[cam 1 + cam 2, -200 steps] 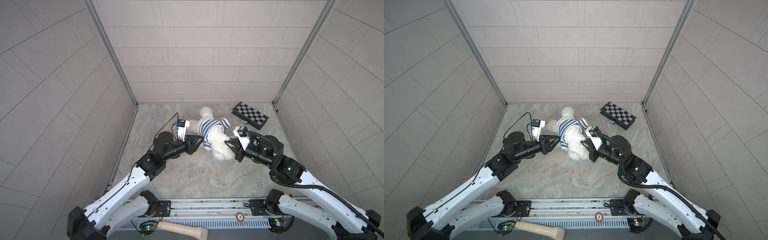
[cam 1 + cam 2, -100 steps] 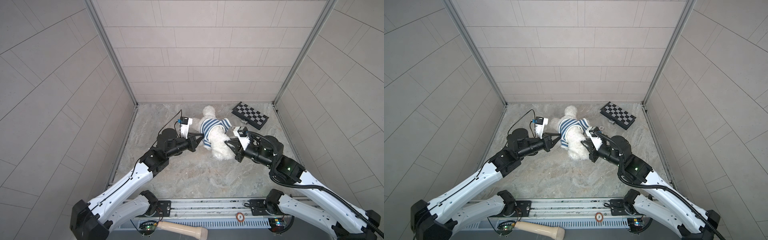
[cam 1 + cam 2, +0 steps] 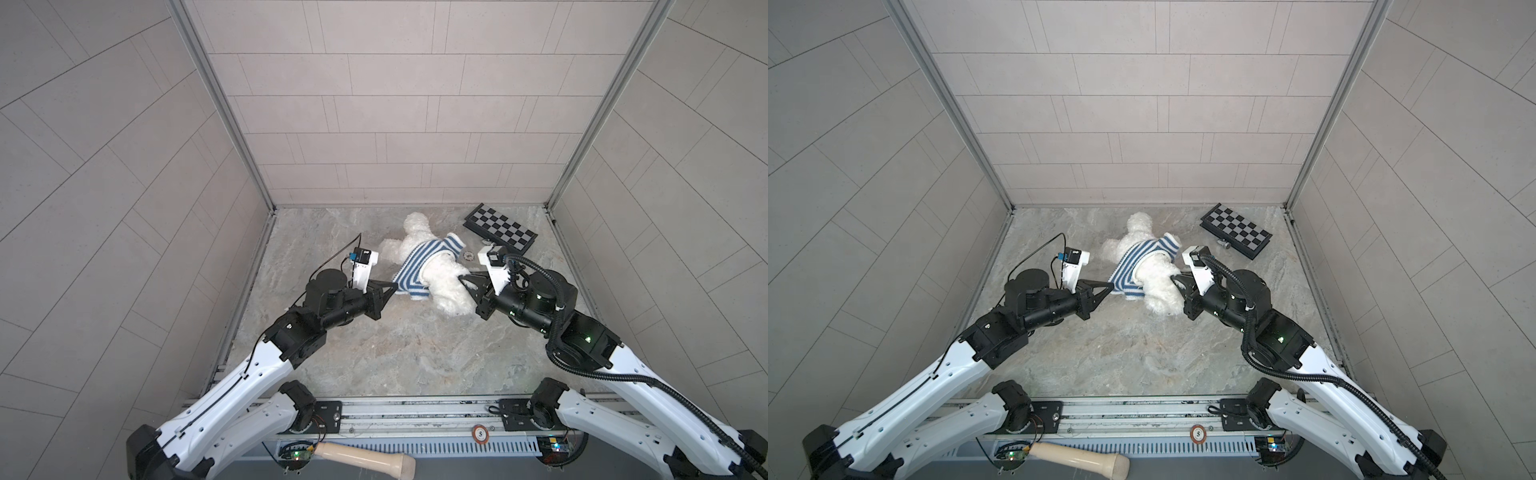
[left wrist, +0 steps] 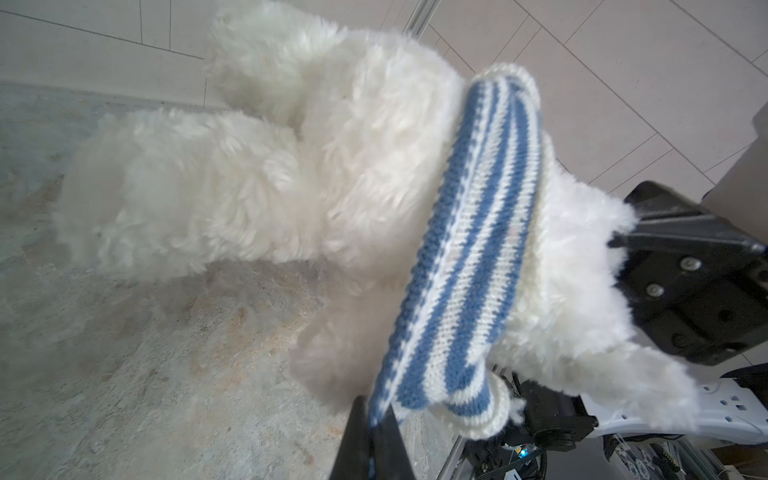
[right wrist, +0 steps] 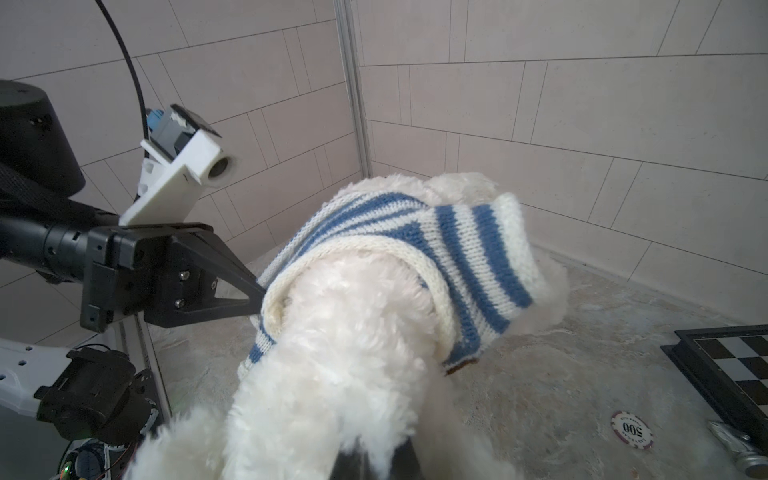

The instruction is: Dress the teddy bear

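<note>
The teddy bear (image 3: 446,284) lies on the table (image 3: 395,345) near the back wall. The striped shirt (image 3: 419,266) covers its chest, bunched above the waist. The left tool (image 3: 392,286), open beside the hem a second ago, has now pinched that hem. The right tool (image 3: 465,279) stays clamped on what seems a leg. With both ends held, the shirt looks ready to be drawn down.

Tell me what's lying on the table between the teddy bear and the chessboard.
A round poker chip and a small silvery metal piece lie between the teddy bear and the chessboard, shown in a top view and the right wrist view.
</note>
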{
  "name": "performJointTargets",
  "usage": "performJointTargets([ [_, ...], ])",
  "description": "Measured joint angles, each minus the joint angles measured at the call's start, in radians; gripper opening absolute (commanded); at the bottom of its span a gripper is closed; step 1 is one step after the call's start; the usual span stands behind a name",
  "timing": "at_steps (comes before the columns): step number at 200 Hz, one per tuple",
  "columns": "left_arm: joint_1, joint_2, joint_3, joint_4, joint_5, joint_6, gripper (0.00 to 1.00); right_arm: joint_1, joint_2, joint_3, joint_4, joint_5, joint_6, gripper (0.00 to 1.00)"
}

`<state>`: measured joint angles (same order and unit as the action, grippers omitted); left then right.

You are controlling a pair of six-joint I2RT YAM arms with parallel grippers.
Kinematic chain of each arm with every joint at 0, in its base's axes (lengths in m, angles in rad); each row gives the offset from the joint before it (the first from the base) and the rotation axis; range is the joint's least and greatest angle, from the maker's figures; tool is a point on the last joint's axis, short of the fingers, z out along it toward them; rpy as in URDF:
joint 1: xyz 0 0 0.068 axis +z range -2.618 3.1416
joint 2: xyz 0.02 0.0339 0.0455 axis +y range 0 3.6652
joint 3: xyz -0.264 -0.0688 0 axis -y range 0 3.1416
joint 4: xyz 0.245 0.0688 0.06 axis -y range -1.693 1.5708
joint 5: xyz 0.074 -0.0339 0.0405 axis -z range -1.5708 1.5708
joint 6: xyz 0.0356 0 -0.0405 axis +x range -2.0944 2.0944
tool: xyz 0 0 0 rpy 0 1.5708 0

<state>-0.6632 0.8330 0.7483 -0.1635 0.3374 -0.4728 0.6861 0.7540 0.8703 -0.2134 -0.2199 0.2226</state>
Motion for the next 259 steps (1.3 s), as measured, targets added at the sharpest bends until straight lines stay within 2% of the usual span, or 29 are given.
performJointTargets([
  [36,0.049,-0.019,-0.054,0.016,0.005,0.003,0.0,-0.012,0.024,0.024,-0.019,-0.069,0.053,0.0],
  [78,0.129,0.023,-0.059,0.094,0.015,0.043,0.0,-0.019,0.088,0.087,-0.039,-0.187,0.094,0.0],
  [136,0.133,0.051,-0.066,0.14,-0.069,0.178,0.0,-0.076,0.105,0.114,-0.062,-0.299,0.135,0.0],
  [203,0.155,0.113,-0.095,0.28,-0.069,0.186,0.0,-0.104,0.117,0.114,-0.06,-0.354,0.172,0.0],
  [229,0.159,0.134,-0.101,0.323,-0.037,0.187,0.0,-0.105,0.123,0.117,-0.06,-0.354,0.182,0.0],
  [259,0.13,0.108,-0.133,0.361,-0.031,0.193,0.28,-0.112,0.138,0.135,-0.053,-0.352,0.201,0.0],
])
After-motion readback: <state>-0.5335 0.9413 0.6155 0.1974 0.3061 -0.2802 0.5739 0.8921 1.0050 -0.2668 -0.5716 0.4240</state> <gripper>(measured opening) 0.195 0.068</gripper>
